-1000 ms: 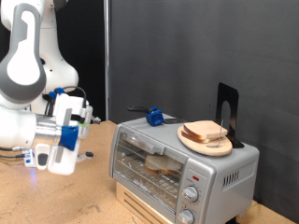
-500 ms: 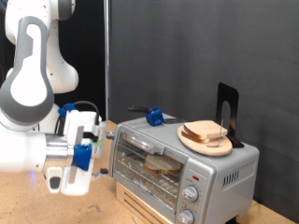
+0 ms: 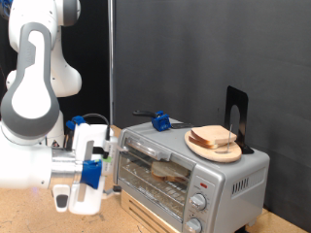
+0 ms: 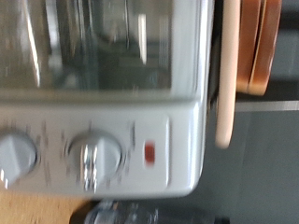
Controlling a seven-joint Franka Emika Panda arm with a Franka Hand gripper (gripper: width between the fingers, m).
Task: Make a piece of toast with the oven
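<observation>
The silver oven (image 3: 209,175) stands on a wooden box with its glass door closed. One slice of bread (image 3: 170,171) lies inside on the rack. Two pieces of toast (image 3: 216,137) rest on a round wooden plate (image 3: 199,146) on top of the oven. My gripper (image 3: 107,163), with a blue part, hangs just off the oven's front corner on the exterior view's left, level with the door. In the wrist view the oven front (image 4: 112,103) fills the picture, blurred, with two knobs (image 4: 96,157) and a red light (image 4: 149,154). A dark blur at the edge is my gripper (image 4: 140,213).
A thin black upright stand (image 3: 236,116) sits on the oven top behind the plate. A blue object (image 3: 160,122) lies on the oven top near its back edge. The wooden table (image 3: 29,214) stretches under the arm. A dark curtain closes the back.
The arm has swung down and toward the exterior view's right, bringing the gripper from well clear of the oven to right beside its front. Toast and plate have not moved.
</observation>
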